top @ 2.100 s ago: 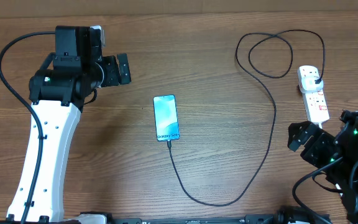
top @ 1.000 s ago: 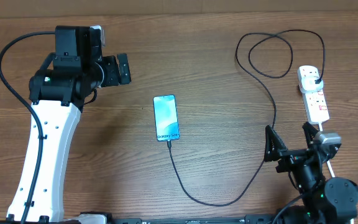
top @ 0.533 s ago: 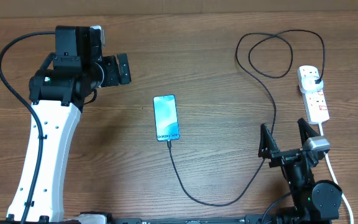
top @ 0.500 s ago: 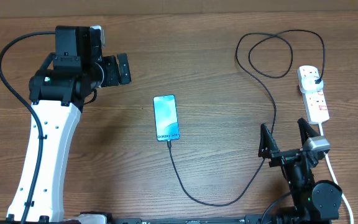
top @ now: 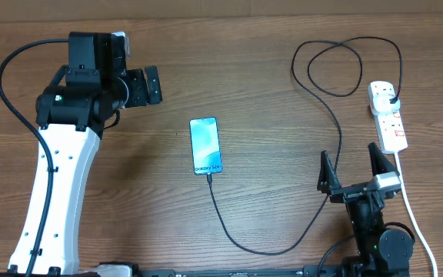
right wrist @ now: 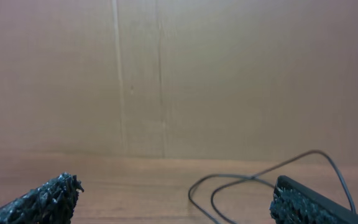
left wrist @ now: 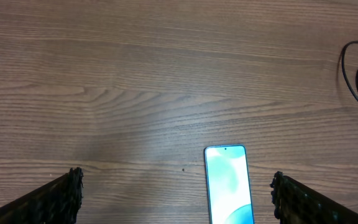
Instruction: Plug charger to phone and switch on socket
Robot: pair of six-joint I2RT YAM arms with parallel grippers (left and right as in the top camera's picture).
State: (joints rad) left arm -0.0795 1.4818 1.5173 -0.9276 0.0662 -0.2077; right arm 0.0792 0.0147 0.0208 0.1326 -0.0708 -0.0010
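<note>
Overhead, right claw: I am finding the right gripper nearest me, at 5 o'clock from the table's middle. Its jaws are standing spread wide and gripping nothing, and the cable is passing just beside one finger.
Charger: the charger is sagging in a loose bow at 6 o'clock, then climbing to the phone's near edge. Its tip is touching the frame there and looking seated, though I am not managing to confirm that.
Phone: the phone is lying flat at the centre with its screen glowing blue.
Handling: I am judging the cord light and limp, so I would be gripping the stiff connector tip, not the cord. The phone is looking slim and glassy and likely to slide.
Left claw: the left gripper is hanging at 10 o'clock, well apart from the phone, with its jaws wide and empty.
Socket: the socket is lying at 2 o'clock with the white adapter sitting in its far end. I am not making out the switch position. It is looking rigid and light, so I would be pressing straight down.
Surface: the table is showing flat, matte wood grain.
Room: in the right wrist view a plain brown wall is standing at 12 o'clock.
</note>
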